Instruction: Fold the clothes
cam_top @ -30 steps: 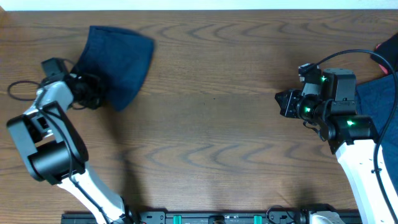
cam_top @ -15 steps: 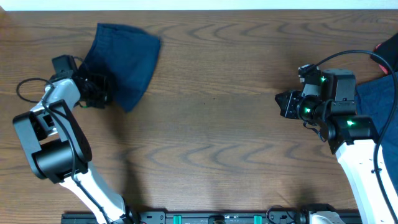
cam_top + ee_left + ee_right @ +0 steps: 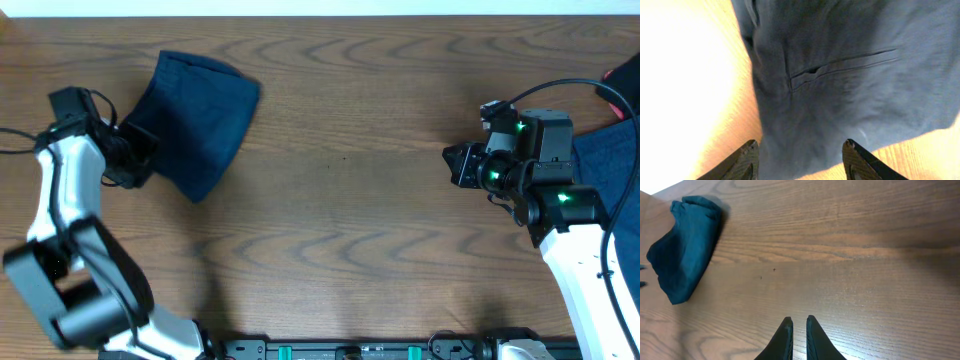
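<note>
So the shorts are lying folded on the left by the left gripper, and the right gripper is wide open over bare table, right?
Not quite: the right gripper is shut, not wide open; the right wrist view shows its fingers nearly together over bare table. The shorts do lie folded on the left by the left gripper.

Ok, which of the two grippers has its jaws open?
The left gripper: its fingers stand wide apart across the edge of the navy shorts. The right gripper is shut, holding nothing, over the wooden table.
</note>
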